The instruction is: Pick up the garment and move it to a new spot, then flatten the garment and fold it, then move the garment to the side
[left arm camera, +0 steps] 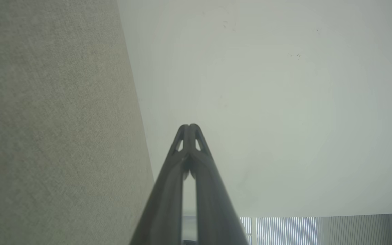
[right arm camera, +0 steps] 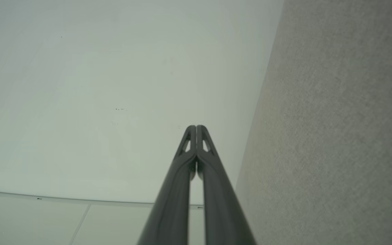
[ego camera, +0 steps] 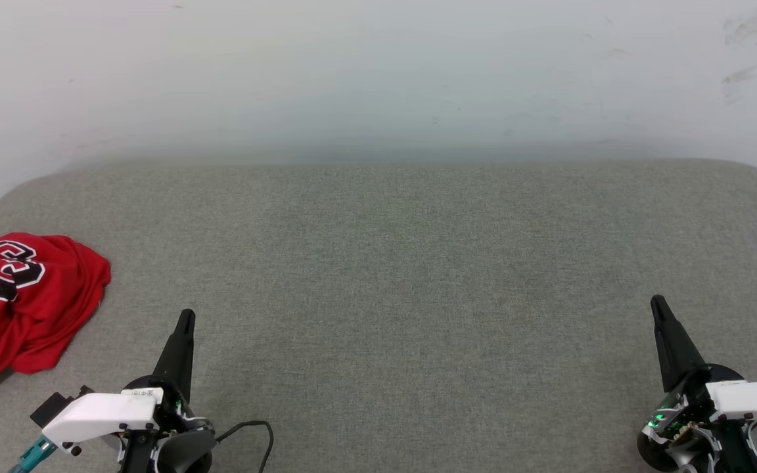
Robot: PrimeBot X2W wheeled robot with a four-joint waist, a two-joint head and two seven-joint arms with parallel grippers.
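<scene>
Both my left gripper (ego camera: 185,316) and right gripper (ego camera: 657,303) sit clenched and empty, garment (ego camera: 20,299) bunched at the frame's left edge, so I'd probably snag just one layer grabbing it.

Looks like a lab or test room — bare scuffed white wall (ego camera: 378,79) across the top of the head view, grey fabric-covered worktop (ego camera: 378,263) below. Vertical blinds (left arm camera: 284,231) lower right of left wrist view — pale flat panels (right arm camera: 46,221) lower left of right wrist view.
</scene>
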